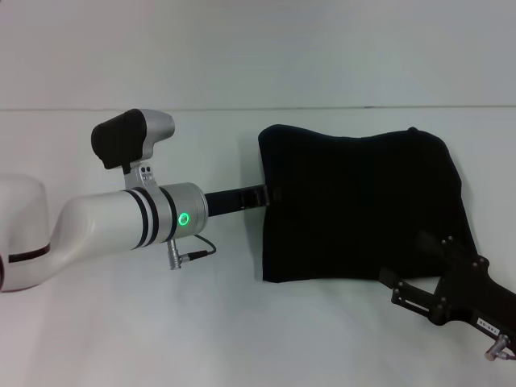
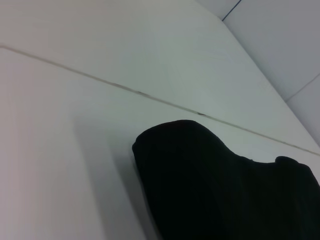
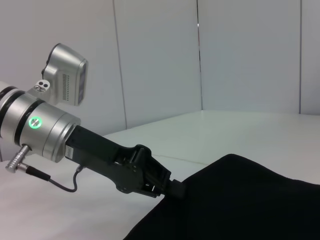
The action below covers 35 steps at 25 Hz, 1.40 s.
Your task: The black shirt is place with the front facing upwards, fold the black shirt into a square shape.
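Note:
The black shirt [image 1: 359, 205] lies folded into a rough square on the white table [image 1: 242, 330], with no lettering showing. My left gripper [image 1: 263, 196] reaches in from the left at table height. It is still closing on the middle of the shirt's left edge; the right wrist view shows its fingertips [image 3: 175, 188] against the cloth [image 3: 240, 200]. My right gripper [image 1: 401, 258] hovers open over the shirt's near right corner, holding nothing. The left wrist view shows both far corners of the shirt on the table.
A thin seam [image 1: 258, 107] runs across the table behind the shirt. White wall panels [image 3: 160, 60] stand beyond the table. The left arm's cable [image 1: 197, 250] hangs just above the surface, left of the shirt.

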Available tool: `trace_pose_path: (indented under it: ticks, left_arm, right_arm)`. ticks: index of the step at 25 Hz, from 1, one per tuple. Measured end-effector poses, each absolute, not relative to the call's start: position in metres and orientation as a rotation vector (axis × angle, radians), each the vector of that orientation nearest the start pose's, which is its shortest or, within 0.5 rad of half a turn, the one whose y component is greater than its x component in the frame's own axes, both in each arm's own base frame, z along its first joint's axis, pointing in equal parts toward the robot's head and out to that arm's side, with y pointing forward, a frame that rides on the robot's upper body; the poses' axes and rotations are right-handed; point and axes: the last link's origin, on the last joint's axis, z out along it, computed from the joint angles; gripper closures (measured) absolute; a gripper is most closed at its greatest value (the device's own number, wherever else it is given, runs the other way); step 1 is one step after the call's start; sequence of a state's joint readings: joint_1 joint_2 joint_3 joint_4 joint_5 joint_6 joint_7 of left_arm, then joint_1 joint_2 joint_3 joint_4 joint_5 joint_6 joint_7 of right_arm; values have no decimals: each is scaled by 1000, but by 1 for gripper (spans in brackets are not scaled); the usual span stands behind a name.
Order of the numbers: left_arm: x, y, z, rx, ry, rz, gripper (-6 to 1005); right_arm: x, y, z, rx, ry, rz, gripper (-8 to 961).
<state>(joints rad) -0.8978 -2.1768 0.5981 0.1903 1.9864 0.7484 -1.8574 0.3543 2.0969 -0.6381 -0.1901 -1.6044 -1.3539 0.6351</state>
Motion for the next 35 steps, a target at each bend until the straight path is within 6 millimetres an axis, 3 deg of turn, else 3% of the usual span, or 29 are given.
trace_pose_path:
  ticks: [5,10,19,25,35]
  left_arm:
    - [-218,405,-114,-2161,-1536,-613,910]
    - [-223,403,-111,-2137,-1556,-637,955]
    - [-237,394,-93,-2128,-1560,-752,960]
    - [-257,382,-77,-2114,-1564,-785,962]
    - [-275,372,-70,-2054,-1582,-793,968]
  right_arm:
    - [329,268,-51,-2274,528,756,6]
    - [329,268,-51,-2271,529,757,6]
    - [334,271,-43,-2224,539,748,6]
    - [335,272,-41,-2218,537,741,6]
    - [335,274,-40,-2212,534,741,6]
